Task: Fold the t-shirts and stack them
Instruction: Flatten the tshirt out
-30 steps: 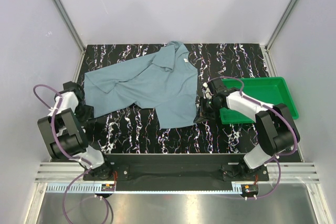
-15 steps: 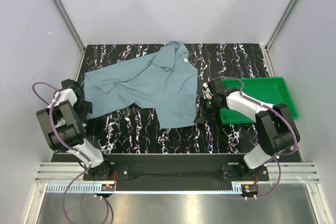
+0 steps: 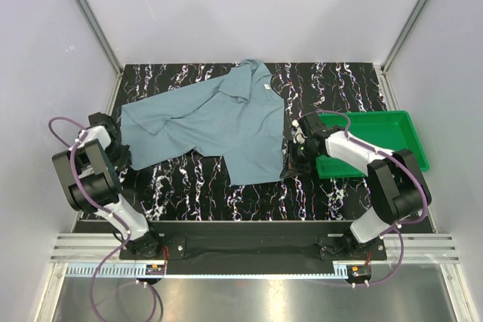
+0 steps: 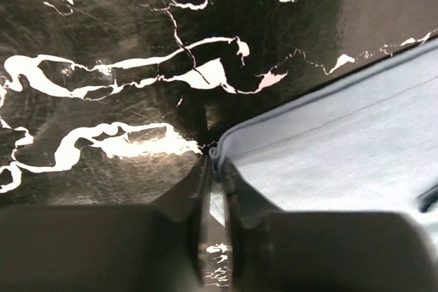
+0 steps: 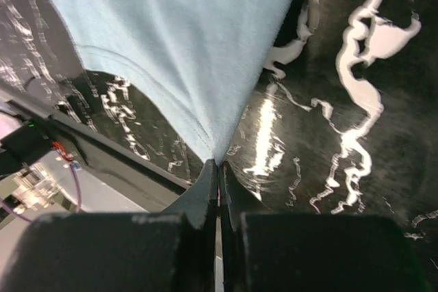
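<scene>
Marbled table [image 3: 249, 194]: left gripper [image 4: 217, 169], right gripper [image 5: 219, 169] each pinch a shirt [image 3: 219, 122] corner between near-shut jaws; grasp step, next needs even lift.

From the top view I look steeply down from above and behind the arm bases, far enough off to hold the whole t-shirt [image 3: 219, 130]. My left wrist camera peers along the left gripper [image 4: 217, 169] at the t-shirt's left hem corner — very close. The right wrist one looks along the right gripper [image 5: 217, 169] at its near right corner, equally close. All three share that cloth.
</scene>
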`<state>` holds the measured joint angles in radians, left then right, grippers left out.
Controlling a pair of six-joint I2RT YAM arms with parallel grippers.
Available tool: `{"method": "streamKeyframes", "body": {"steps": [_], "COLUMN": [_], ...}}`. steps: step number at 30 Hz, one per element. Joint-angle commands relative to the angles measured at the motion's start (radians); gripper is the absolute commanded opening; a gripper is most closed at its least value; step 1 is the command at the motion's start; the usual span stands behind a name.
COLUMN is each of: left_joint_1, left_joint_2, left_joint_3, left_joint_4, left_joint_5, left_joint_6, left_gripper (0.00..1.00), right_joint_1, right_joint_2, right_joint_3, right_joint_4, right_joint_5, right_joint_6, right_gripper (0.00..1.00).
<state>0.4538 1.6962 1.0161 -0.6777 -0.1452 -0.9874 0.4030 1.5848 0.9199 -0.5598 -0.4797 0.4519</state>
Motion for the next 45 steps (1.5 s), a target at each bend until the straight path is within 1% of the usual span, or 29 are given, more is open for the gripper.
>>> {"method": "streamKeyframes", "body": {"steps": [1, 2, 6, 7, 8, 9, 10, 11, 12, 13, 14, 15, 16, 17, 18, 20, 21, 22, 24, 25, 26, 27, 31, 34, 35, 38, 41, 43, 45], "left_joint_1": [0.006, 0.006, 0.008, 0.006, 0.008, 0.008, 0.008, 0.008, 0.008, 0.006, 0.006, 0.006, 0.002, -0.001, -0.003, -0.003, -0.003, -0.003, -0.003, -0.003, -0.001, -0.001, -0.007, -0.014, -0.018, -0.027, -0.027, -0.027, -0.027], "left_joint_2": [-0.053, -0.087, -0.184, -0.202, -0.223, -0.257, -0.276, -0.289, -0.311, -0.323, -0.332, -0.345, -0.36, -0.368, -0.377, -0.418, -0.431, -0.444, -0.475, -0.481, -0.497, -0.509, -0.575, -0.622, -0.638, -0.636, -0.647, -0.68, -0.691], "left_joint_3": [0.03, 0.045, 0.166, 0.221, 0.258, 0.291, 0.324, 0.399, 0.438, 0.482, 0.559, 0.611, 0.656, 0.7, 0.792, 0.861, 0.927, 0.961, 1.019, 1.083, 1.108, 1.13, 1.2, 1.254, 1.26, 1.306, 1.259, 1.157, 1.138], "left_joint_4": [-0.012, -0.051, -0.161, -0.18, -0.21, -0.223, -0.229, -0.247, -0.258, -0.266, -0.263, -0.264, -0.261, -0.266, -0.263, -0.232, -0.229, -0.221, -0.178, -0.163, -0.137, -0.126, -0.112, -0.151, -0.154, -0.204, -0.166, -0.114, -0.099], "left_joint_5": [-0.002, -0.022, -0.068, -0.068, -0.068, -0.067, -0.065, -0.059, -0.054, -0.054, -0.045, -0.045, -0.047, -0.045, -0.036, 0.019, 0.032, 0.051, 0.136, 0.172, 0.223, 0.237, 0.222, 0.148, 0.069, 0.001, 0.057, 0.062, 0.053], "left_joint_6": [0.03, 0.041, 0.105, 0.118, 0.128, 0.157, 0.174, 0.188, 0.216, 0.226, 0.239, 0.272, 0.288, 0.3, 0.315, 0.322, 0.316, 0.313, 0.328, 0.338, 0.351, 0.368, 0.397, 0.408, 0.414, 0.412, 0.389, 0.36, 0.342], "left_gripper": [0.04, 0.0, 0.0, 0.0, 0.0, 0.0, 0.0, 0.0, 0.0, 0.0, 0.0, 0.0, 0.0, 0.0, 0.0, 0.0, 0.0, 0.0, 0.0, 0.0, 0.0, 0.0, 0.0, 0.0, 0.0, 0.0, 0.0, 0.0, 0.0], "right_joint_1": [-0.006, -0.006, -0.035, -0.041, -0.065, -0.079, -0.098, -0.114, -0.143, -0.154, -0.162, -0.17, -0.171, -0.17, -0.171, -0.17, -0.171, -0.17, -0.171, -0.171, -0.171, -0.17, -0.171, -0.171, -0.171, -0.171, -0.171, -0.171, -0.171], "right_joint_2": [-0.036, -0.034, -0.071, -0.074, -0.072, -0.071, -0.071, -0.075, -0.078, -0.086, -0.089, -0.091, -0.098, -0.106, -0.115, -0.15, -0.16, -0.176, -0.2, -0.235, -0.255, -0.278, -0.4, -0.463, -0.474, -0.47, -0.442, -0.44, -0.447], "right_joint_3": [0.06, 0.08, 0.21, 0.302, 0.353, 0.402, 0.495, 0.54, 0.584, 0.681, 0.73, 0.781, 0.883, 0.931, 0.974, 1.078, 1.123, 1.201, 1.258, 1.284, 1.289, 1.287, 1.284, 1.356, 1.379, 1.476, 1.518, 1.481, 1.463], "right_joint_4": [-0.055, -0.083, -0.104, -0.12, -0.141, -0.169, -0.175, -0.18, -0.183, -0.183, -0.184, -0.186, -0.187, -0.186, -0.167, -0.134, -0.127, -0.123, -0.091, -0.071, -0.051, -0.005, 0.08, 0.055, 0.031, -0.024, -0.032, 0.003, 0.037], "right_joint_5": [0.068, 0.085, 0.144, 0.183, 0.202, 0.211, 0.216, 0.228, 0.237, 0.249, 0.256, 0.257, 0.268, 0.271, 0.274, 0.277, 0.286, 0.296, 0.296, 0.302, 0.308, 0.305, 0.242, 0.219, 0.225, 0.292, 0.337, 0.381, 0.406], "right_joint_6": [-0.033, -0.033, 0.007, 0.01, 0.017, 0.024, 0.034, 0.044, 0.062, 0.07, 0.076, 0.07, 0.058, 0.03, 0.016, -0.016, -0.025, -0.033, -0.086, -0.099, -0.119, -0.125, -0.157, -0.2, -0.231, -0.292, -0.321, -0.347, -0.358], "right_gripper": [0.0, 0.0, 0.0, 0.0, 0.0, 0.0, 0.0, 0.0, 0.0, 0.0, 0.0, 0.0, 0.0, 0.0, 0.0, 0.0, 0.0, 0.0, 0.0, 0.0, 0.0, 0.0, 0.0, 0.0, 0.0, 0.0, 0.0, 0.0, 0.0]}}
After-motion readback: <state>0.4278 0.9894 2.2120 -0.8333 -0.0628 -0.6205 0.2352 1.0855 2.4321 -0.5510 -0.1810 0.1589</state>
